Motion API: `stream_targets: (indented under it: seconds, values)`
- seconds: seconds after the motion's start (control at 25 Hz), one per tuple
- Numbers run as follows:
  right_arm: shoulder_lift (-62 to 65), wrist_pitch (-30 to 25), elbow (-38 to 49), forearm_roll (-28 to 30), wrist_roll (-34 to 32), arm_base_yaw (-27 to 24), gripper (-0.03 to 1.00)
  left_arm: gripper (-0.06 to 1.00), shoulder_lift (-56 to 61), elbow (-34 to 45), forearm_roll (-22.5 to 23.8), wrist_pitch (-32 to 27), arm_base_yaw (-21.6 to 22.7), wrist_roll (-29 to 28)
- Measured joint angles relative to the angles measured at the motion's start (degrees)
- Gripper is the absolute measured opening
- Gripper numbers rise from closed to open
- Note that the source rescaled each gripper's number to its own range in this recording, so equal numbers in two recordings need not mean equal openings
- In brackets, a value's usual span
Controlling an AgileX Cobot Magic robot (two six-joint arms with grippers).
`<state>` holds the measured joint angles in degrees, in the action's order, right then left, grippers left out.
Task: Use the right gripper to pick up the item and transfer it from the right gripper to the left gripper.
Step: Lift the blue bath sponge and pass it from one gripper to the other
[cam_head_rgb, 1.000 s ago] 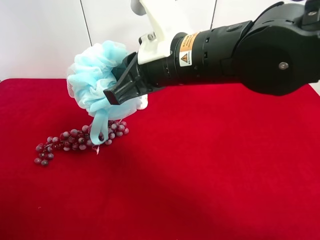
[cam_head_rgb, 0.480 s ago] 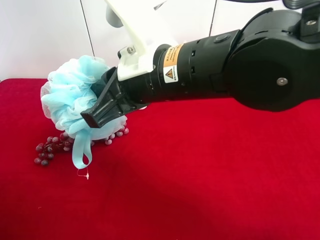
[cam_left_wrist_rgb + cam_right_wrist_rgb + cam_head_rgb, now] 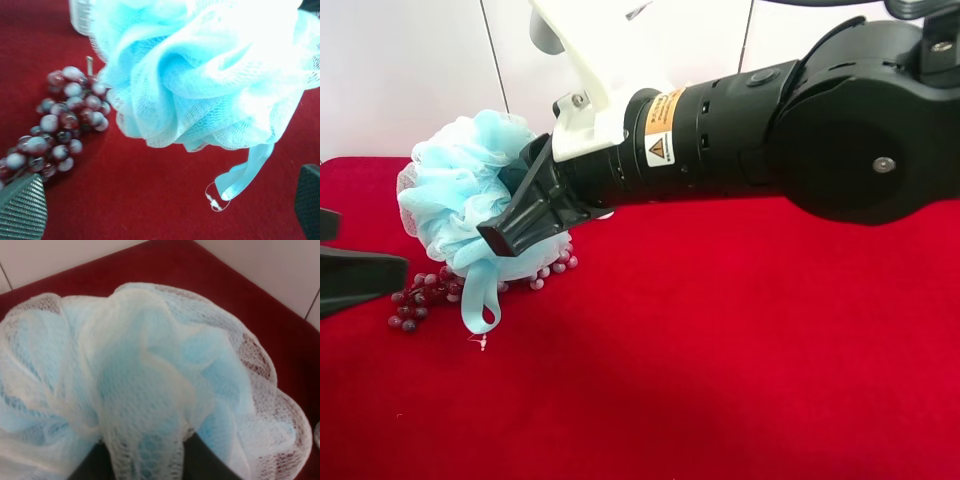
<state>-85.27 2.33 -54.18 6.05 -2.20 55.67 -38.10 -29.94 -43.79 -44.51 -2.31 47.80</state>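
a pale-blue mesh bath pouf (image 3: 455, 200) hangs above the red tabletop (image 3: 740, 360). it is pinched in the closed right jaws, on the black arm with the warning sticker (image 3: 662, 150). its ribbon loop (image 3: 480, 300) dangles near a bunch of grapes (image 3: 415, 298) lying on the tabletop. the left jaws stand wide open just beside the pouf, at the exterior high view's left edge, not touching it.
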Motion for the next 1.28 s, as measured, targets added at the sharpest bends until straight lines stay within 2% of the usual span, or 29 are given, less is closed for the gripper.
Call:
stream_targets:
  seconds: [0.16,0.4,0.48,0.68,0.96,1.04,1.12,1.28]
  values:
    - [0.0,0.59,0.0,0.0,0.0,0.0,0.01,1.0,-6.55,0.0,-5.13,0.12,0.0,9.5]
    - [0.0,0.63,0.0,0.0,0.0,0.0,0.01,1.0,-14.35,0.0,-18.32,0.95,0.0,25.8]
    - [0.0,0.7,0.0,0.0,0.0,0.0,0.0,1.0,-16.63,-0.41,-21.63,1.65,0.0,28.92]
    - [0.0,1.12,0.0,0.0,0.0,0.0,0.0,1.0,-21.57,-2.87,-24.76,1.65,0.0,31.01]
    - [0.0,3.4,0.0,0.0,-1.88,0.0,0.0,1.0,-23.49,-3.42,-25.66,1.41,0.0,31.37]
    - [0.0,3.95,0.0,0.0,-2.18,0.0,0.0,0.95,-23.56,-3.42,-26.2,1.14,0.0,31.37]
    - [0.0,4.01,0.0,0.0,-2.48,0.0,0.0,0.86,-23.56,-3.42,-26.63,0.69,0.0,31.55]
    - [0.0,4.01,0.0,0.0,-2.52,0.0,0.0,0.56,-23.56,-3.42,-26.74,0.18,0.0,31.55]
